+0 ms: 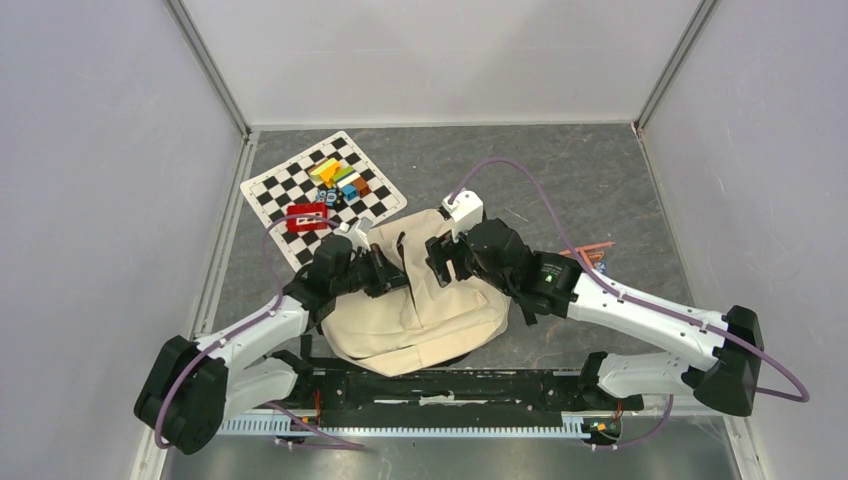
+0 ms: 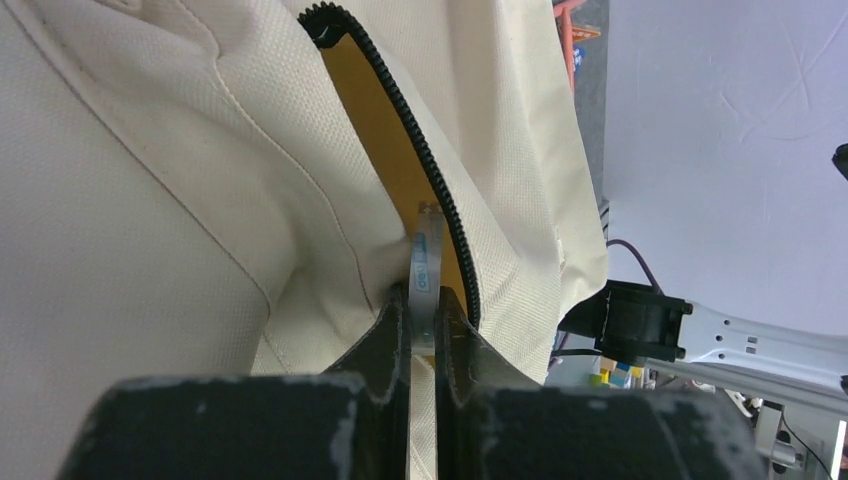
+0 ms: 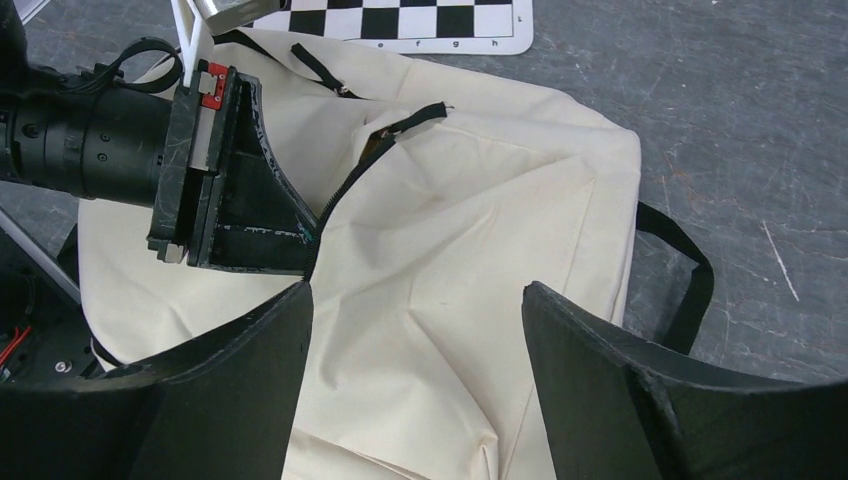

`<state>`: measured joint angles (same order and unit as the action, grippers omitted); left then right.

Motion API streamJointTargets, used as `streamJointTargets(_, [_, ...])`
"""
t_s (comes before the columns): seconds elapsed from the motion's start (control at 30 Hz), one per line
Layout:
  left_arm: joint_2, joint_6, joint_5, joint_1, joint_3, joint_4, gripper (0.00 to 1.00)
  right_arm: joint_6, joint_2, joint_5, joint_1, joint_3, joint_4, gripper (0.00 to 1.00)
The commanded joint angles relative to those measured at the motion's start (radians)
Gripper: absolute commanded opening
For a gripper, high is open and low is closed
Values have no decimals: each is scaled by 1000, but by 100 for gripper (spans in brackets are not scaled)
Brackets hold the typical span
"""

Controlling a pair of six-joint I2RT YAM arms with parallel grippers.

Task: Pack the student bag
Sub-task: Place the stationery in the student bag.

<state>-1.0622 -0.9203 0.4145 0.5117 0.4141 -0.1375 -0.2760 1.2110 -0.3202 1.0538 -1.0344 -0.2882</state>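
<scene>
Grey table [image 1: 560,180] inside pale walls, with the bag [image 1: 430,320] lying flat at the near edge, between the 2 arms and just ahead of their bases. A checkered mat [image 1: 290,190] with coloured blocks [image 1: 340,178] sits behind it to the left.

The left gripper [image 2: 424,300] is pressed together on a thin pale printed item in the open zip [image 2: 420,150], right where the black teeth part. A yellow surface [image 2: 375,120] shows in the gap; lining or contents, I cannot tell. The right gripper [image 3: 415,300] hangs over the cream cloth with its fingers spread wide, nothing between them, and I cannot tell whether it touches the cloth.

Likely step: putting the held item into the bag through the open zip.

Risks from here:
1. The item is slim and caught only at the fingertips, so a knock against the zip's edge could slip it free.
2. Nothing pins the bag. If the left arm pushes while the right fingers stay spread, the whole bag may slide or bunch instead of the item going in.
3. Cloth is folded close to the teeth beside the pinch; a fold in the way could catch the item.
4. A black strap [image 3: 690,290] loops loose beside the bag and could snag an arm that sweeps low.
</scene>
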Motion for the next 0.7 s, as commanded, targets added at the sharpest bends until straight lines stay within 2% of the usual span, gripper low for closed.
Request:
streamJointTargets(0.0, [-36, 40, 37, -7, 43, -49, 13, -6, -42, -55, 2, 11, 7, 82])
streamJointTargets(0.23, [48, 147, -72, -7, 69, 131, 54, -6, -40, -60, 2, 15, -3, 84])
streamJointTargets(0.3, [79, 170, -105, -7, 77, 198, 60, -6, -34, -59, 2, 13, -2, 84])
streamJointTargets(0.43, [118, 192, -140, -7, 81, 254, 63, -9, -26, -57, 2, 13, -3, 84])
streamJointTargets(0.57, [131, 192, -144, -6, 78, 254, 57, -12, -27, -57, 2, 14, -5, 84])
streamJointTargets(0.67, [130, 190, -128, -7, 73, 228, 62, -12, -33, -64, 2, 21, -7, 84])
